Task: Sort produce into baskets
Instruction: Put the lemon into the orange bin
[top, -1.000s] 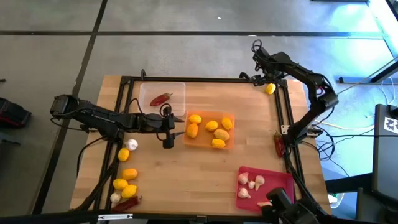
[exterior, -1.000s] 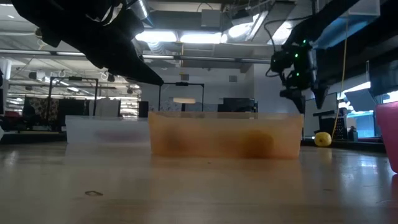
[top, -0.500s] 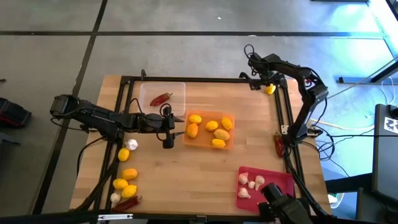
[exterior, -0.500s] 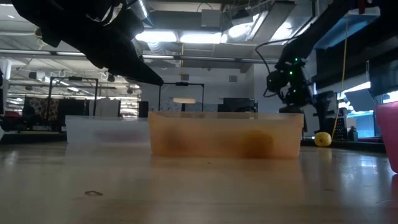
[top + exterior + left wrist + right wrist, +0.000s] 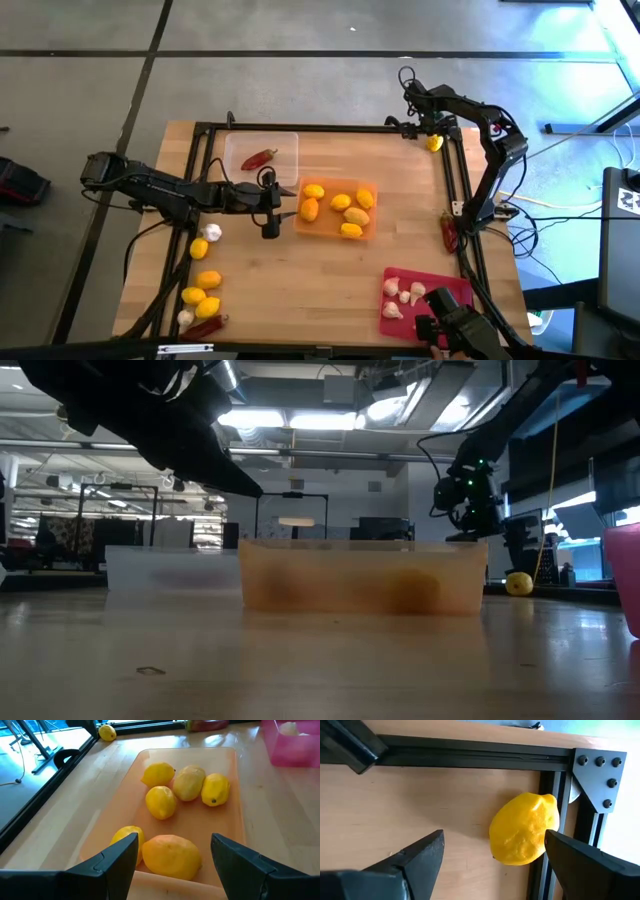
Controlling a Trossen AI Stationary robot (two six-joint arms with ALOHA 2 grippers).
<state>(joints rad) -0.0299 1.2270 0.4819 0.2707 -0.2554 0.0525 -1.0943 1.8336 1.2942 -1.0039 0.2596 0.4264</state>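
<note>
Yellow lemon lies in the table's far right corner against the black frame, directly under the right gripper, whose fingers stand apart and empty. Left gripper, fingers apart too, hangs beside the orange tray holding 6 fruits.

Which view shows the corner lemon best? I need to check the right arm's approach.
The right wrist view: the lemon is large in it, against the black frame. The high view shows it small, the low view distant, the left wrist view tiny.
</note>
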